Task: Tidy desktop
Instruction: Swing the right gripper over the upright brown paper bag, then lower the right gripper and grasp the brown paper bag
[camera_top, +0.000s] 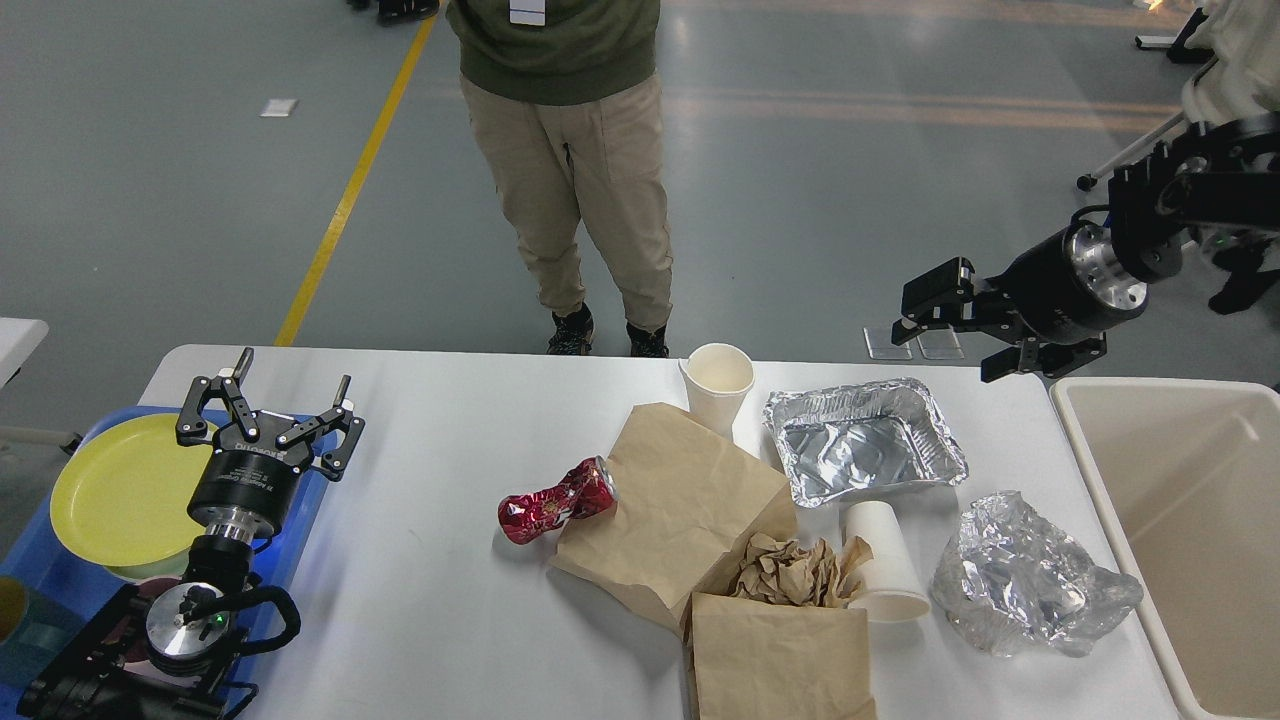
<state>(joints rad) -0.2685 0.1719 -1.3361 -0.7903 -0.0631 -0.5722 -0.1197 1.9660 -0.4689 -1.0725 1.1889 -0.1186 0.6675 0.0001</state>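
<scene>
**Desktop tidy: right arm nearest the foil tray**

Desktop (420, 560) fills the lower frame and carries all the litter: crushed red can (556, 500), brown paper bag (680, 510), a second bag (780, 655) with crumpled paper, upright paper cup (717, 385), tipped cup (885, 565), foil tray (865, 440), foil wad (1030, 575).

Right gripper (950, 335) hangs off the far table edge, fingers parted, holding nothing. Foil tray lies just below and slightly left of it, toward me, long axis running left-right across the table. Beige bin (1120, 470) sits right of the table.

Left gripper (270, 415) is wide open and empty, over the blue tray (40, 580) with the yellow plate (120, 490), well apart from the litter.

My call: right arm takes the tray, coming down and in, then across to the bin.
</scene>
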